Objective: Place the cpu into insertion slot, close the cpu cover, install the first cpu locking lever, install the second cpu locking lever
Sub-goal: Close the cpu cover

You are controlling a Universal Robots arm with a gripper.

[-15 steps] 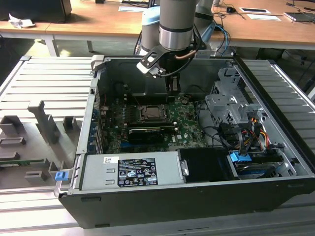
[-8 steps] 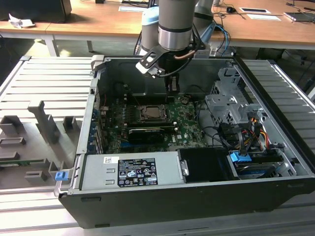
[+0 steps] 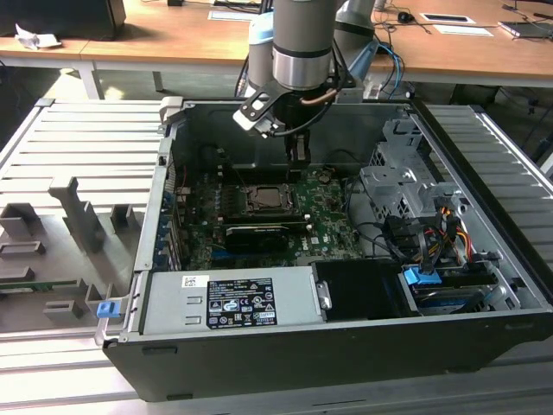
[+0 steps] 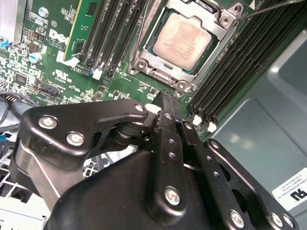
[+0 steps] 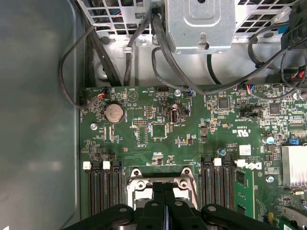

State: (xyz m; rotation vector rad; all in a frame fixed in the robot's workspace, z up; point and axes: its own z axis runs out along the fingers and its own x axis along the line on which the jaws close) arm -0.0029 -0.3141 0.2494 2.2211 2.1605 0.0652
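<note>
Already seated: cpu (image 4: 182, 40) in insertion slot (image 3: 273, 200), cpu cover (image 4: 163, 72) down.
Hand (image 3: 300, 158) pressed together, hovering just above the slot, mid-frame in exterior view.

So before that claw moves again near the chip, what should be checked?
1. Silver-grey square chip seated flat in the square black socket: ok.
2. Grey metal frame cover lying down around the chip: ok.
3. Thin metal locking lever latched in place: cannot tell.
4. Claw empty, fingers together: ok.
5. Claw tip clear of the green circuit board beside the socket: cannot tell; the tip is close to the socket's edge in the second wrist view.
</note>
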